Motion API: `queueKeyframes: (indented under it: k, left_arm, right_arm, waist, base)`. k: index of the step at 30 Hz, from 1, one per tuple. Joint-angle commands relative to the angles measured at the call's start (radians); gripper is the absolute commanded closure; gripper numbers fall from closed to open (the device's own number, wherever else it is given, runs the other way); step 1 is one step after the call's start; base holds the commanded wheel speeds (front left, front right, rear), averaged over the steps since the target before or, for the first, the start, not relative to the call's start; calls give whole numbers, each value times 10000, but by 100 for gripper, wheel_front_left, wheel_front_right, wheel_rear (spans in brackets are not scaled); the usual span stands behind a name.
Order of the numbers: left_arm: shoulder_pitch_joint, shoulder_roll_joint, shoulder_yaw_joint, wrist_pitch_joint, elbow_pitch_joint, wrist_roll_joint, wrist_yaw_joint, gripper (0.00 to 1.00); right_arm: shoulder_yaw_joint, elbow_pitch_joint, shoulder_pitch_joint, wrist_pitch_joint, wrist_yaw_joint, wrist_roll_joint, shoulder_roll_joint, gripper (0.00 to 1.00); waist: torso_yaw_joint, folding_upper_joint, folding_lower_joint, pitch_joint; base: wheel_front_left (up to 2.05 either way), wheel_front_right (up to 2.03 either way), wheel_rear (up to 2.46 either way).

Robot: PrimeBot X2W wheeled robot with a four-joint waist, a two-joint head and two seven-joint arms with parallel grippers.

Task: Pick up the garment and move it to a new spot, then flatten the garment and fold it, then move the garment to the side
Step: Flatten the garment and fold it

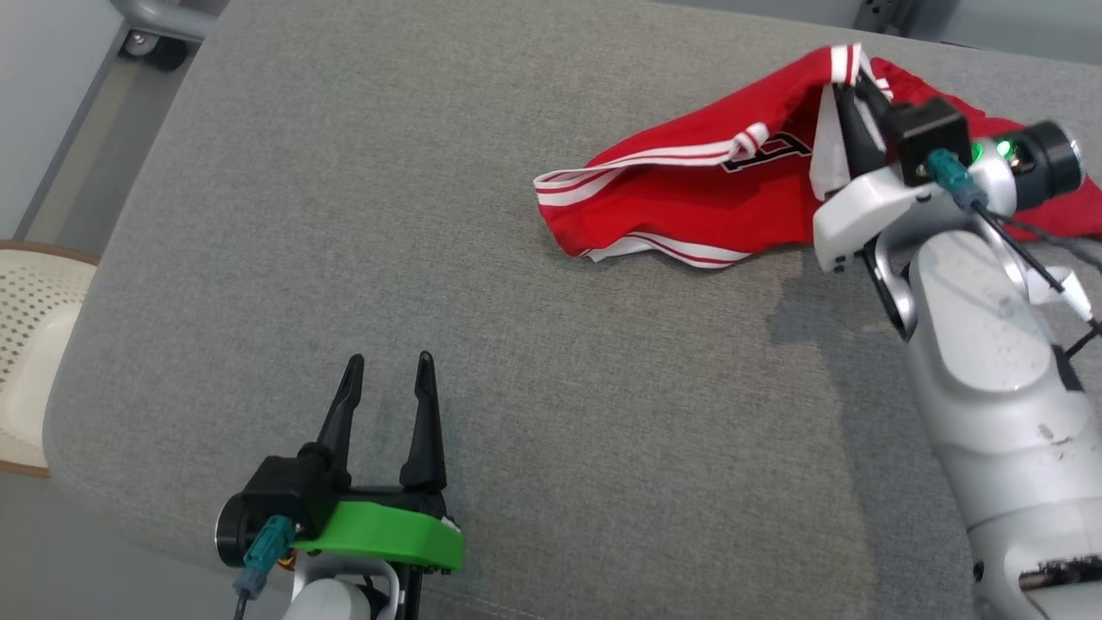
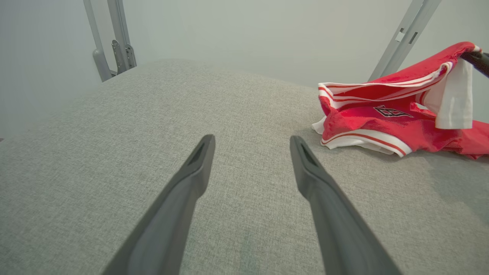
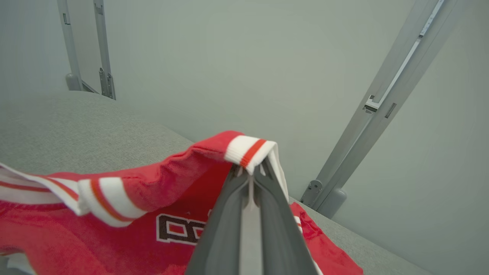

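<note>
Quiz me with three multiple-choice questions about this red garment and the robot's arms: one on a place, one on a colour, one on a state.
1. Where does the garment lie on the grey cushion, seen from the head?
A) far right
B) near left
C) front middle

2. Besides red, which colour bands the garment's trim?
A) blue
B) yellow
C) white

3. How does the right tool stand?
A) wide open over bare cushion
B) shut on the garment's striped edge
C) shut on nothing

Answers:
1 A: the head view shows it at the cushion's far right.
2 C: white bands edge the red cloth.
3 B: its fingers pinch the striped hem and hold it raised. The left tool stands open.
</note>
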Motion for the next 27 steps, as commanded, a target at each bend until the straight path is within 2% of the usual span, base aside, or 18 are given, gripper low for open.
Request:
queueKeyframes:
  k: [1,7,8,9,10,15,20,24,27]
  left_arm:
    - [-207,3,-91,-3,-1,-105,9,0]
    - [-342,2,-524,-3,28,-451,137,0]
    - [-363,1,-599,-3,41,-460,151,0]
    - [-376,1,-670,-3,43,-481,171,0]
    - [-399,1,-733,-3,45,-536,187,0]
    - [-483,2,-885,-3,37,-633,305,0]
    - [-464,3,-659,-3,-26,-494,351,0]
    - [-408,5,-428,-3,-37,-311,293,0]
    - [-341,6,-283,-3,-23,-190,247,0]
  right_arm:
    - [104,252,-523,133,1,-118,-188,100]
    - [710,1918,-2658,537,1,-248,-602,100]
    - [800,2260,-2889,558,1,-225,-600,97]
    - [851,2606,-3105,551,1,-110,-560,57]
    - [931,2909,-3316,520,-1,-49,-541,0]
    - [1409,4230,-4017,211,-1,229,-506,0]
    - [1828,4959,-4278,-148,-1,718,-515,0]
    - [2205,4940,-3901,-327,-1,1110,-754,0]
    - [2566,4454,-3381,-360,-1,1510,-988,0]
  waist:
    - [511,0,-1,222]
    - [1372,0,-1,486]
    - [1475,0,-1,502]
    - [1562,0,-1,514]
    - [1633,0,-1,532]
    - [1686,0,-1,561]
    - [1219,0,-1,513]
    - [615,0,-1,366]
    - [113,0,-1,205]
  base:
    - [0,0,0]
    - [0,0,0]
    - [0,0,0]
    - [0,0,0]
    - [0,0,0]
    - [0,0,0]
    - [0,0,0]
    - [0,0,0]
    - [0,0,0]
